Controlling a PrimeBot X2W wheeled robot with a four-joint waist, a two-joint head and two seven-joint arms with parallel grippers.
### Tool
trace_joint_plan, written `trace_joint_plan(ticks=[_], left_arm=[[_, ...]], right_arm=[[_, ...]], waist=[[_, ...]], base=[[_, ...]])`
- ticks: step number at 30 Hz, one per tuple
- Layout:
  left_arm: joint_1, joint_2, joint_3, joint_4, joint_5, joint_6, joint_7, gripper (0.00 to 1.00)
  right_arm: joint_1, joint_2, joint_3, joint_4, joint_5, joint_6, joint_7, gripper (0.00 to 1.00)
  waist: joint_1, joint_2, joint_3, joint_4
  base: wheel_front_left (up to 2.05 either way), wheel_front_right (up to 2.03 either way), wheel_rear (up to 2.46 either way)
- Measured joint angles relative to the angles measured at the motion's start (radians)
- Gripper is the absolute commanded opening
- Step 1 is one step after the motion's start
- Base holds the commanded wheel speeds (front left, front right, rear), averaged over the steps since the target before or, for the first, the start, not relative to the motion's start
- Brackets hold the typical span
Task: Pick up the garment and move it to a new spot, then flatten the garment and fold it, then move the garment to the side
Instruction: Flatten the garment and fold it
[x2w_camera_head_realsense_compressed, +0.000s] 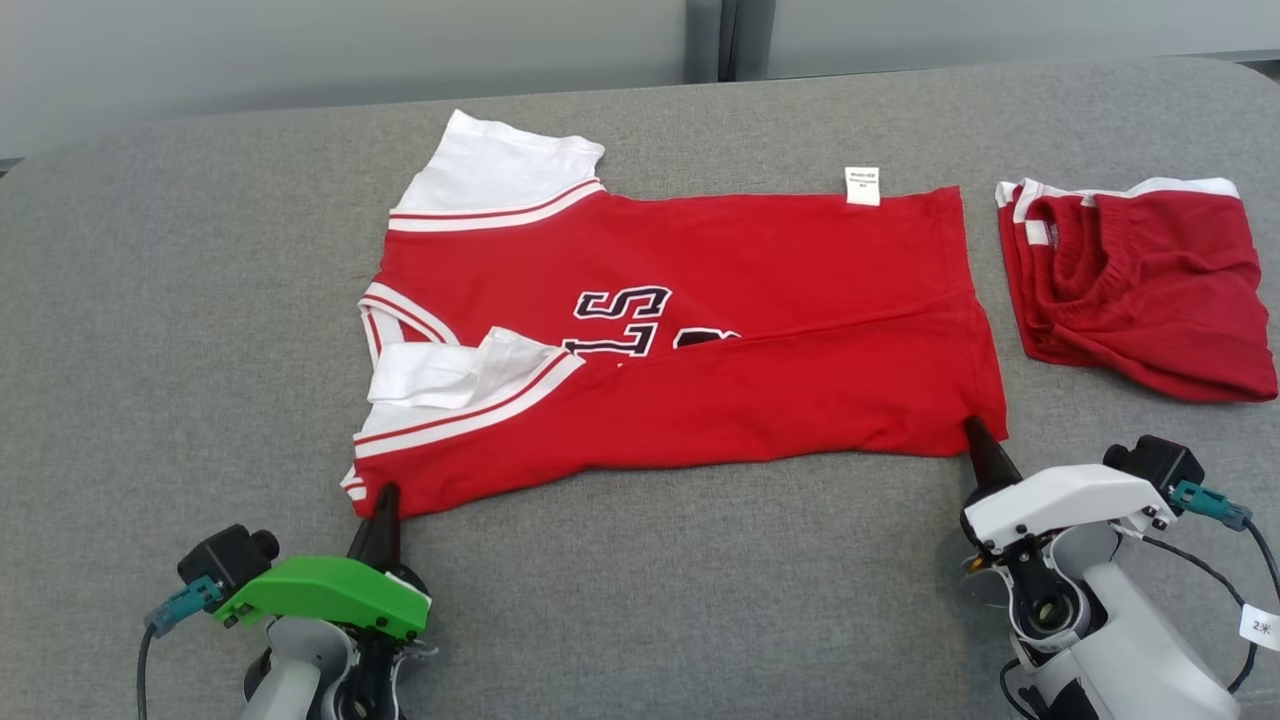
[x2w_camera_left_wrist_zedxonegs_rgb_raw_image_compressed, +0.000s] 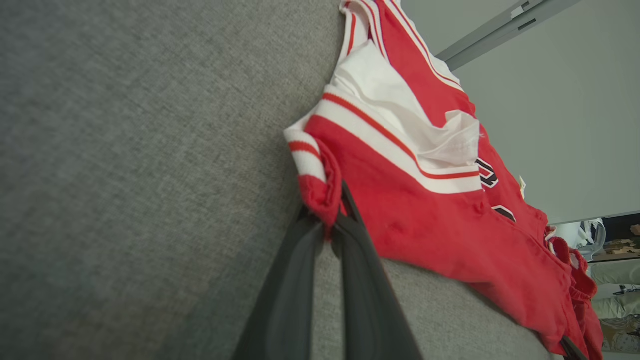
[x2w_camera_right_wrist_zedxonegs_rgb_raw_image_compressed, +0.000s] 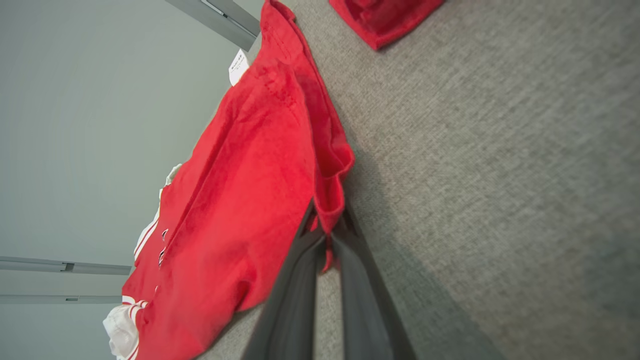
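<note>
The garment (x2w_camera_head_realsense_compressed: 700, 340) is a red jersey with white sleeves and dark lettering, lying folded lengthwise on the grey table (x2w_camera_head_realsense_compressed: 150, 330). My left gripper (x2w_camera_head_realsense_compressed: 385, 497) is shut on the jersey's near left corner by the shoulder. In the left wrist view the dark fingers (x2w_camera_left_wrist_zedxonegs_rgb_raw_image_compressed: 300, 280) pinch the red corner of the garment (x2w_camera_left_wrist_zedxonegs_rgb_raw_image_compressed: 425, 220). My right gripper (x2w_camera_head_realsense_compressed: 975, 430) is shut on the near right hem corner. The right wrist view shows its fingertips (x2w_camera_right_wrist_zedxonegs_rgb_raw_image_compressed: 327, 230) clamping a fold of the garment (x2w_camera_right_wrist_zedxonegs_rgb_raw_image_compressed: 240, 200).
A second red garment with white trim (x2w_camera_head_realsense_compressed: 1140, 290) lies folded at the right side of the table, also seen as a red corner (x2w_camera_right_wrist_zedxonegs_rgb_raw_image_compressed: 385, 20) in the right wrist view. Bare grey cloth surrounds the jersey on the left and front. A pale wall stands behind.
</note>
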Motion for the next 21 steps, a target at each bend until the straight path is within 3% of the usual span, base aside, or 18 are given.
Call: trace_joint_plan(ticks=[12,21], left_arm=[[0.001,0.000,-0.002,-0.039,-0.016,-0.029,-0.032,0.00],[0.062,0.000,0.003,-0.133,-0.016,-0.049,-0.051,0.00]], right_arm=[[-0.009,-0.001,-0.026,-0.042,0.040,0.061,-0.031,0.00],[0.066,-0.015,-0.043,-0.132,0.105,0.070,-0.027,0.00]], waist=[[0.0000,0.0000,-0.021,0.005],[0.0000,0.0000,-0.073,0.011]], base=[[0.00,0.00,0.00],[0.00,0.00,0.00]])
